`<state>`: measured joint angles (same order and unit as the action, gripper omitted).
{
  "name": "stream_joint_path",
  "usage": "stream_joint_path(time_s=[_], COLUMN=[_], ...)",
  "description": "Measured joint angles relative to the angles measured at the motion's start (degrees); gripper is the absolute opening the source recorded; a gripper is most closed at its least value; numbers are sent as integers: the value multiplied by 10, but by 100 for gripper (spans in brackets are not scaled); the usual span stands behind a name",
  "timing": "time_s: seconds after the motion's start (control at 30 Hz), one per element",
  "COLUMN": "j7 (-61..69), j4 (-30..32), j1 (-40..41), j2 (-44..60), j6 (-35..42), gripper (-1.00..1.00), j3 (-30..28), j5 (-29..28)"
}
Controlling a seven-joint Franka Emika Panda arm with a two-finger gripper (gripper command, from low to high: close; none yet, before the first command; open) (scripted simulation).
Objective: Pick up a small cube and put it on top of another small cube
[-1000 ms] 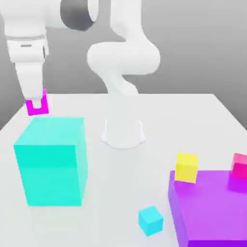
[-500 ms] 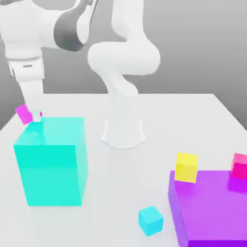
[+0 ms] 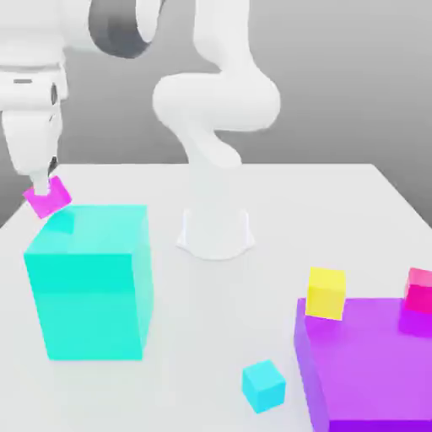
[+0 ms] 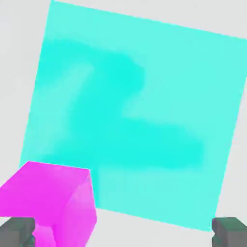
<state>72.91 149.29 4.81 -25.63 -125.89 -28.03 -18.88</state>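
In the exterior view, reading the clock face with 12 at the far side, the gripper (image 3: 42,182) is hanging at 10 o'clock, a fingertip overlapping the pink cube (image 3: 49,198). That cube is tilting on a corner, just beside the far edge of the teal block (image 3: 89,283), which is lying at 5 o'clock from it. Whether cube and block are touching, I cannot tell. The yellow cube (image 3: 326,293) is sitting at the slab's (image 3: 371,363) 11 o'clock corner, the red cube (image 3: 420,291) at 3 o'clock from the yellow one. The blue cube (image 3: 263,386) is resting on the table (image 3: 194,337), at 4 o'clock from the block. Which of these 3 is serving as the base, nothing is settling.

In the hand view, the 2 fingers are standing wide apart, pinching nothing. The pink cube is lying off the centre of the gap, hard by 1 finger and well apart from the other, that near finger partly covering it. So the coming move is probably needing a shift toward the cube's side, centring it, and a turn to match its slanting faces. Closing from here is risking a nudge that is tipping it away.
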Motion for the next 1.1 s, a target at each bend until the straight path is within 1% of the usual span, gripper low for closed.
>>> stream_joint_path(time_s=[0.33, 0.4, 0.5, 0.6, 0.77, 0.8, 1.0, 1.1], j7=[-211, -205, -156, -101, -73, -71, -69, -76], j4=[-44, -40, -24, -10, -26, -28, -30, -22], j1=[-90, -141, -197, -209, -189, -186, -185, -193], j2=[206, 247, 308, 364, 465, 477, 483, 444], j6=[-148, -190, -263, -330, -416, -425, -429, -398], gripper=[100, 100, 100, 100, 100, -100, -100, -100], j3=[85, 105, 144, 203, 242, 246, 247, 237], j5=[92, 120, 172, 219, 250, 253, 255, 246])
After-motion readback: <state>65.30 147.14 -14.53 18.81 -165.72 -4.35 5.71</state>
